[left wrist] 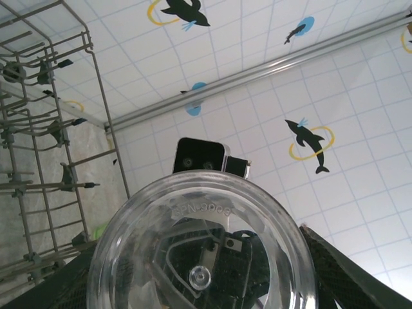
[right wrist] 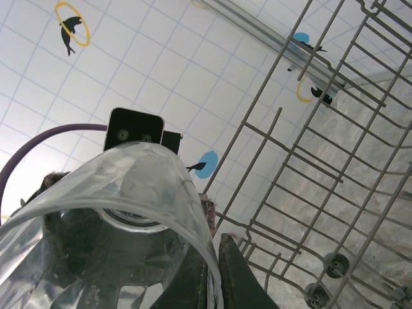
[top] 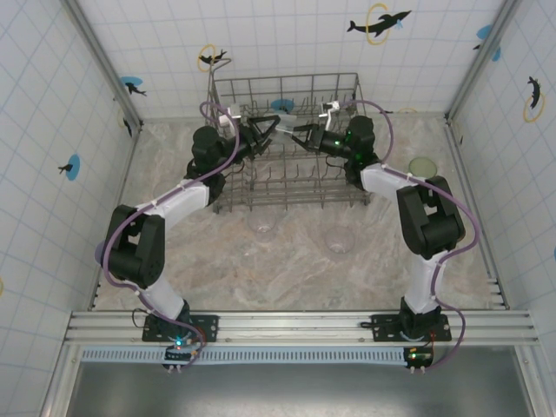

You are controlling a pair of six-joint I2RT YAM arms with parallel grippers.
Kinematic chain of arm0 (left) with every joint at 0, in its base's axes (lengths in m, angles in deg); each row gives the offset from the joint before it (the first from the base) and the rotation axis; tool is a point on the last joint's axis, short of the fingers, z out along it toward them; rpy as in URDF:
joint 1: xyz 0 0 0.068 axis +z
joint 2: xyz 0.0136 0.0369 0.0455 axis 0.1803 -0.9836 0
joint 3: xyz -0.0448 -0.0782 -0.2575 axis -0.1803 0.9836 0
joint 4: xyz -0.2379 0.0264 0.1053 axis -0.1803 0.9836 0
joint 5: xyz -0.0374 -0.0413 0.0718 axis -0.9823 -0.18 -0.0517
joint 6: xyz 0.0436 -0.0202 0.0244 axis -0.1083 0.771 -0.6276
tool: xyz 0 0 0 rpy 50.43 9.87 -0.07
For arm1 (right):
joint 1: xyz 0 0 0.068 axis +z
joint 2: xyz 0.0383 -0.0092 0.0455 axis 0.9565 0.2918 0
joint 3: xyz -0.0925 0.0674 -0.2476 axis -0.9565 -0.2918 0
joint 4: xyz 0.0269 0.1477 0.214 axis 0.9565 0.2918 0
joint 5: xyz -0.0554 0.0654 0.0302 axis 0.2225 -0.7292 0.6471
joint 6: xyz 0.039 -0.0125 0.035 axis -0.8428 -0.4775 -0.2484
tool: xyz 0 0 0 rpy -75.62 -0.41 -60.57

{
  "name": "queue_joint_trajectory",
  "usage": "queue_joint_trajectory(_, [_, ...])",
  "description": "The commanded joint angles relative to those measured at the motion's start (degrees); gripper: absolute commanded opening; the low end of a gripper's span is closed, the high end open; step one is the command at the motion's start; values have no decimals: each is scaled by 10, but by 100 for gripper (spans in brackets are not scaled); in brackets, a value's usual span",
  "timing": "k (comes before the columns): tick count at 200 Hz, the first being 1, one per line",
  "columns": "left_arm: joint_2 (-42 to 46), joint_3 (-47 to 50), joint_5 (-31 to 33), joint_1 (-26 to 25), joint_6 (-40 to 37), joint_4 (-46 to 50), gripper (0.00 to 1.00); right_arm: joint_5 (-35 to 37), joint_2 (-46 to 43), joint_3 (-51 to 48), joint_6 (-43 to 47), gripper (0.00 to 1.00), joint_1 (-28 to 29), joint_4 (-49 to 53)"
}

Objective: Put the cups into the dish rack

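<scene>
Top external view: the dish rack [top: 287, 191] stands at the far middle of the desk [top: 400, 269], close to the back wall, and both arms reach over it from either side. The left pincer [top: 268, 129] and the right pincer [top: 301, 135] meet nose to nose above the far half of the rack, with a clear cup [left wrist: 203, 257] between them, held up over the tines.

In the left wrist view the round base of the cup faces the camera. The left fingers [left wrist: 351, 286] stand spread to either side of it — whether their pads actually press the wall I cannot tell. The wire side of the rack runs up the left of this view.

In the right wrist view the right pincer is all but pressed together, pinching the cup's thin wall at the rim. One finger [right wrist: 241, 283] is outside the wall and the other is inside the mouth. The grid of the rack lies just beside it on the right.

On the desk a loose clear cup [top: 261, 222] sits just off the rack's near side, toward its left corner. A second loose clear cup [top: 339, 241] sits a little nearer the arms — both are apart from the rack. A light green cup [top: 423, 165] sits near the desk's right edge, next to the right arm.
</scene>
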Motion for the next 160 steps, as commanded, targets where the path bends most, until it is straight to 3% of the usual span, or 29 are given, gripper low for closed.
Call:
queue_joint_trajectory(1, [16,-2,-26,-10,-34,-15,0,-1,-14,16,43,28,14,63])
queue_joint_trajectory(36, [39,-7,-1,-8,-88,34,0,45,-71,-3,128,45,18,177])
queue_joint_trajectory(99, [52,-70,61,-9,-241,195,0,124,-134,3,251,67,15,409])
queue_joint_trajectory(160, [28,-148,179,-9,-405,357,0,213,-198,-18,339,77,14,551])
